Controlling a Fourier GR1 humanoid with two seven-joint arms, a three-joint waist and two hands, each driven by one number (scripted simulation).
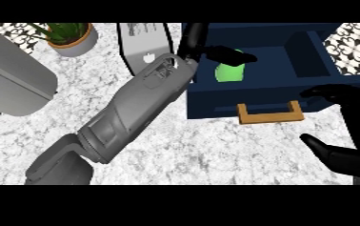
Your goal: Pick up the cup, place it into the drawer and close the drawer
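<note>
one green cup [229, 72], one open navy drawer [211, 101] with one wooden handle [271, 113], two hands. aside on the marbled surface [211, 153]: one potted plant [70, 38], one white box [146, 46], one grey appliance [21, 84]. the cup sits inside the drawer, on its left side. the left hand [226, 53] comes in slantwise from the lower left and lies over the cup's top, fingers straight, thumb pointing away — not curled round it. the right hand [334, 156] hovers just right of the handle, fingers and thumb spread, holding nothing. its palm is cut off at the edge; the cup's top is hidden under the left hand — whether they touch, i cannot tell.
</note>
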